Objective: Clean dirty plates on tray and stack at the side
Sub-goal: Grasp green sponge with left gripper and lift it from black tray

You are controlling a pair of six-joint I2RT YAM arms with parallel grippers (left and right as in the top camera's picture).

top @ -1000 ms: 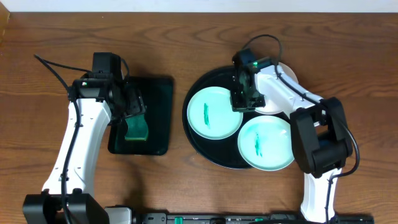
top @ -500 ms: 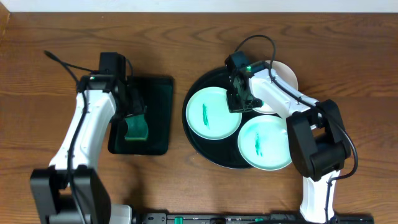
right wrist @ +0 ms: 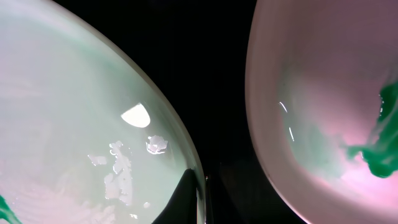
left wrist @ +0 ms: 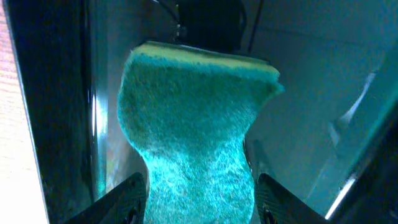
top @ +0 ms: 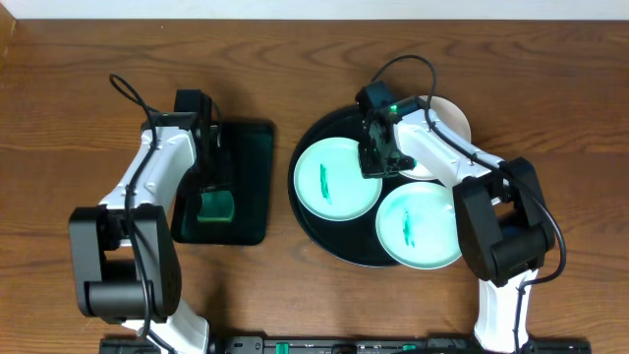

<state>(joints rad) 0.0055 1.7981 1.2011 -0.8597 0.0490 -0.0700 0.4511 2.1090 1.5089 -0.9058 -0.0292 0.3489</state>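
Part open around a green foam sponge [left wrist: 199, 124] at frame left, the left gripper [left wrist: 196, 200] is not yet gripping it. The closed right gripper [top: 378, 157] is sitting among 3 small round plates [top: 334, 177] — mint and white — on the glossy round black tray [top: 334, 254], centre-right.

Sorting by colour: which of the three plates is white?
The white plate sits at the tray's far right rim; the two mint-green plates lie nearer.

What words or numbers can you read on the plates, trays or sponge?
None: no view shows any readable word, number or sign. The mint-green plate, round black tray, green sponge and rectangular tray are all plain.
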